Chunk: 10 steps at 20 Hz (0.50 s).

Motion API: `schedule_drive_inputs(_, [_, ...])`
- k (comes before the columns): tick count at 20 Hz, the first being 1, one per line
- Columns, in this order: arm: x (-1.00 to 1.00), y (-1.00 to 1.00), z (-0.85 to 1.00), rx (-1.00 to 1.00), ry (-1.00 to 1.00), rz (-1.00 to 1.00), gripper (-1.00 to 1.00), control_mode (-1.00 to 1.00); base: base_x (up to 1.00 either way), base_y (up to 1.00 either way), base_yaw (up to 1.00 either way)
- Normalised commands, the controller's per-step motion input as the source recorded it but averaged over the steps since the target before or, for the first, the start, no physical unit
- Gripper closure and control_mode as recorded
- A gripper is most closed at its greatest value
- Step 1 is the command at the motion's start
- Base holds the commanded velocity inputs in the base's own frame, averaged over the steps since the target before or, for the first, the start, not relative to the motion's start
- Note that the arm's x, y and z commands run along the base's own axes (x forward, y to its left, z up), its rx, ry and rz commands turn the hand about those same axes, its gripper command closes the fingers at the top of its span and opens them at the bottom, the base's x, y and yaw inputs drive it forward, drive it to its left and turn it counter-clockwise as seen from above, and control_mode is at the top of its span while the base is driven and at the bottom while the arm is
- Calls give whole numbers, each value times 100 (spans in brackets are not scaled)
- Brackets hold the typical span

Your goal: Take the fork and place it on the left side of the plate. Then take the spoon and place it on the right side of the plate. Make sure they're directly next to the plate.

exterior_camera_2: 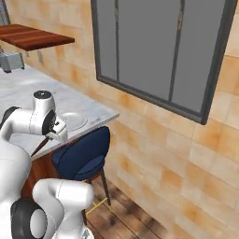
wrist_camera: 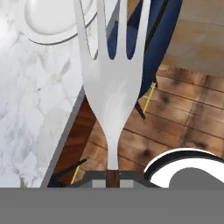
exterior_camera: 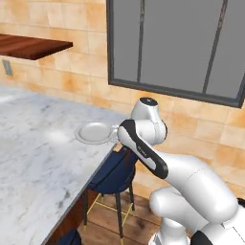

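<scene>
Shelf: dark brown wooden shelf (exterior_camera: 31,47) fixed on the tan tiled wall at far left, above the tabletop.
Tabletop: white and grey marbled stone tabletop (exterior_camera: 38,158) running from the left edge to a corner just past the plate.
Plate: round pale grey plate with a shallow raised rim (exterior_camera: 94,132) lying flat near that far corner of the tabletop; in the hand view it sits at upper left (wrist_camera: 54,22), beside the fork tines.
Claw: two-finger claw (wrist_camera: 113,177) nearly closed, pinching the fork's slim handle at the bottom of the hand view.
Fork: small fork with pale silver tines and a dark brown handle (wrist_camera: 113,94), held in the air with its tines pointing away from the hand; its head hangs over the tabletop edge, just to the side of the plate, not resting on anything. In the right base view the dark handle (exterior_camera_2: 41,145) slants down from the hand.
Chair: navy blue padded chair on thin dark legs (exterior_camera: 114,174) standing on the wooden floor beside the tabletop, below the fork.
Window: large dark-framed window (exterior_camera: 177,45) in the wall to the right.
</scene>
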Motion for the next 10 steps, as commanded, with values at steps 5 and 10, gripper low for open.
schedule_drive_inputs(5, [0, 0, 0, 0, 0, 0, 100, 100, 57, -16, 52])
schedule_drive_inputs(10, [0, 0, 0, 0, 0, 0, 100, 100, 55, -15, 49])
